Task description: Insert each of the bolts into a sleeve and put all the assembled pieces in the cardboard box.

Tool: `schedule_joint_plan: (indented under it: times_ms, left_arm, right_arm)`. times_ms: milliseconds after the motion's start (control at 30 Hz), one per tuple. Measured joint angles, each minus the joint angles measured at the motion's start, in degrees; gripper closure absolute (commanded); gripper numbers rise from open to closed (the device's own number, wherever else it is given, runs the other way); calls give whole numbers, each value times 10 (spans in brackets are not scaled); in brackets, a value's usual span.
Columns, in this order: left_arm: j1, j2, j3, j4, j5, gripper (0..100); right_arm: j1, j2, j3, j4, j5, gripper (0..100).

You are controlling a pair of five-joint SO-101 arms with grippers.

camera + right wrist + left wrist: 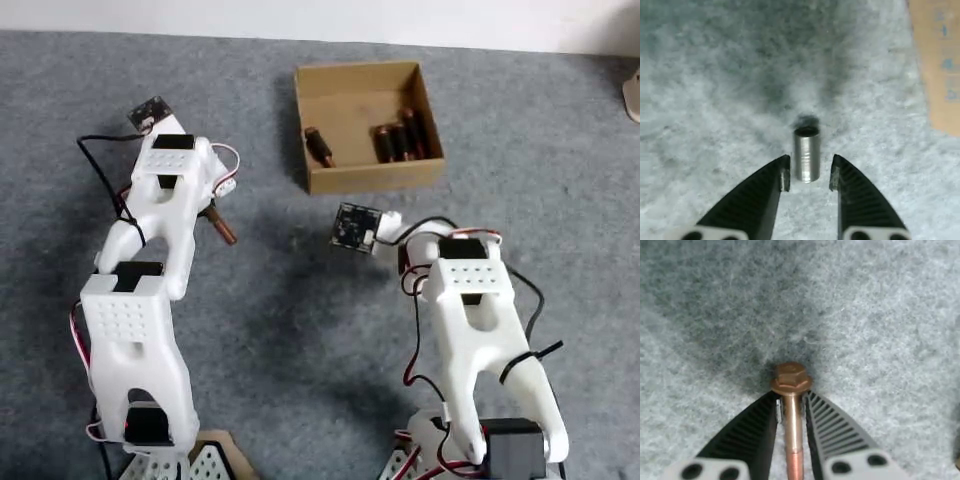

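Note:
My left gripper (791, 407) is shut on the shank of a copper bolt (791, 385), whose hex head points away over the grey felt. In the high view that bolt (222, 228) sticks out from the left arm's tip, left of the cardboard box (372, 176). My right gripper (809, 175) is open around a short steel sleeve (806, 152) that lies on its side on the felt, with a gap to each finger. Several assembled pieces (400, 140) lie inside the box, one of them (318, 146) apart at its left side.
The box wall (937, 65) shows close beside the right gripper. The right arm's wrist camera board (355, 228) hangs just in front of the box. A pale object (632, 95) sits at the table's far right edge.

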Motion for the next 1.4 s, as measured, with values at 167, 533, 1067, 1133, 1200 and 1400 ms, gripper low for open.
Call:
schedule_joint_plan:
  times_ms: [167, 533, 1067, 1133, 1200, 1400]
  left_arm:
    - [0, 0, 0, 0, 0, 994]
    - [0, 0, 0, 0, 0, 994]
    - [0, 0, 0, 0, 0, 994]
    - [0, 0, 0, 0, 0, 994]
    - [0, 0, 0, 0, 0, 994]
    - [0, 0, 0, 0, 0, 994]
  right_arm:
    - [0, 30, 0, -12, 0, 860]
    - [4, 120, -13, -60, 0, 860]
    - [19, 120, 2, -69, 0, 860]
    - [25, 120, 14, -69, -1, 860]
    - [26, 120, 24, -69, -1, 860]
    - [26, 119, 62, -123, -1, 864]
